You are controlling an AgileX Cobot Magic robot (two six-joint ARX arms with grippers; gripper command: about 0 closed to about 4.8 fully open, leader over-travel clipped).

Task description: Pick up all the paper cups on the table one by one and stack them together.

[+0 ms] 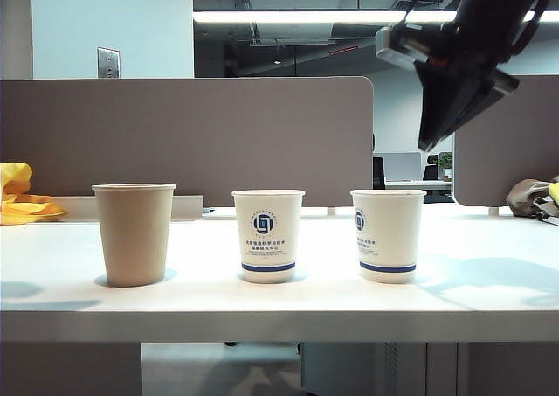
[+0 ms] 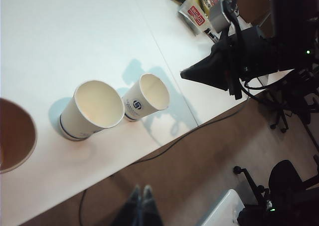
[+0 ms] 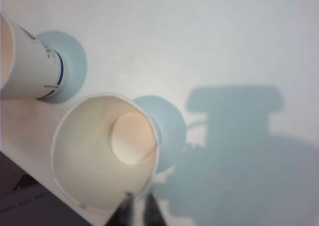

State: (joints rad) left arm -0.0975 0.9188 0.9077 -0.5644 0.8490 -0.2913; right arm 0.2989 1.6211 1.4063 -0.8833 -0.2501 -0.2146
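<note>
Middle white paper cup [image 1: 268, 236]: round blue logo, with small blue lines of print beneath, too fine to read. Right white paper cup [image 1: 388, 235]: same logo, part turned away, print likewise unreadable. Packets [image 2: 198, 9] at the table's far edge: red-and-white labels, illegible.

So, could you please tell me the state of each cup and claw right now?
Tan cup: upright, unstacked.
Middle white cup: upright, empty, unstacked.
Right white cup: upright, empty, unstacked.
Left claw: shut, empty, held high off the table.
Right claw: all but shut, empty, above the right white cup.
</note>
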